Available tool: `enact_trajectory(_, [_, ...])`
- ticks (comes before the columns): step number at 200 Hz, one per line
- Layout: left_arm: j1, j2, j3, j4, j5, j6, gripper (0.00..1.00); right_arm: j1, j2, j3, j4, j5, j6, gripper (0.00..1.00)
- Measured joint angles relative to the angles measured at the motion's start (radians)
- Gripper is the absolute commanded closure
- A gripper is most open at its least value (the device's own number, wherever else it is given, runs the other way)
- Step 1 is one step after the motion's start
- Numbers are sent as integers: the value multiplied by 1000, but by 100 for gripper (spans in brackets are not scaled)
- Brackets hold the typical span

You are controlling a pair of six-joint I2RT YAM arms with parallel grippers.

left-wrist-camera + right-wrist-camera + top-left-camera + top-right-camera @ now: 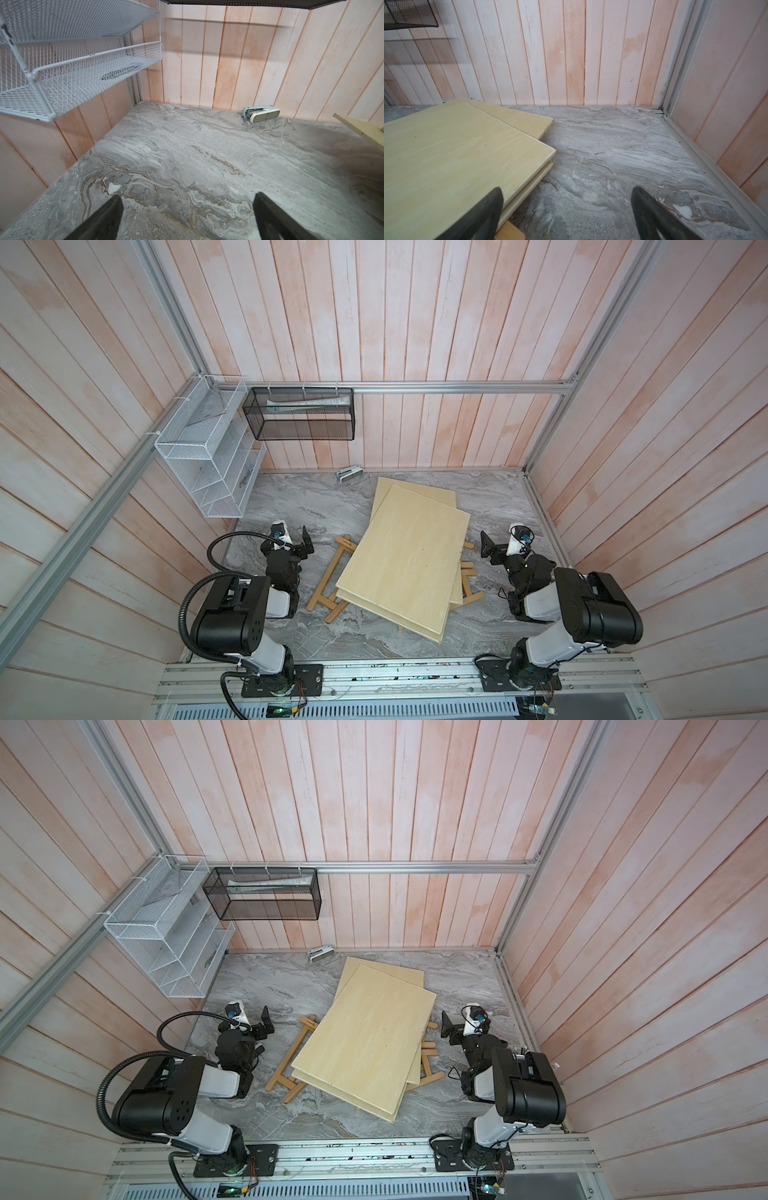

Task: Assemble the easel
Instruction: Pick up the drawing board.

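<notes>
Though mostly buried under three pale boards [405, 560] in the middle of the table [299, 506], easel [329, 576]: tan wooden frame, lying flat (only slats protrude); my left gripper [307, 544] and right gripper [486, 545] flank it, jaws wide, empty.

Three stacked boards [409, 556] hide most of the easel [330, 576].
</notes>
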Motion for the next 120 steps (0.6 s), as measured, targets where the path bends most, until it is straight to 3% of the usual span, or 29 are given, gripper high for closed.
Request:
enact_trajectory(35, [0, 0, 0, 0, 0, 0, 0, -64, 0, 0, 16, -38, 16, 2])
enact_trajectory(63, [0, 0, 0, 0, 0, 0, 0, -42, 0, 1, 5, -23, 13, 2])
enact_trajectory(84, [6, 0, 0, 0, 11, -1, 0, -18, 0, 5, -10, -3, 2, 30])
enact_trajectory(101, [26, 0, 0, 0, 50, -3, 0, -9, -15, 7, -42, 27, 4, 33])
enact_trajectory(120, [78, 0, 0, 1, 158, -10, 0, 58, -142, 41, -210, 138, -21, 40])
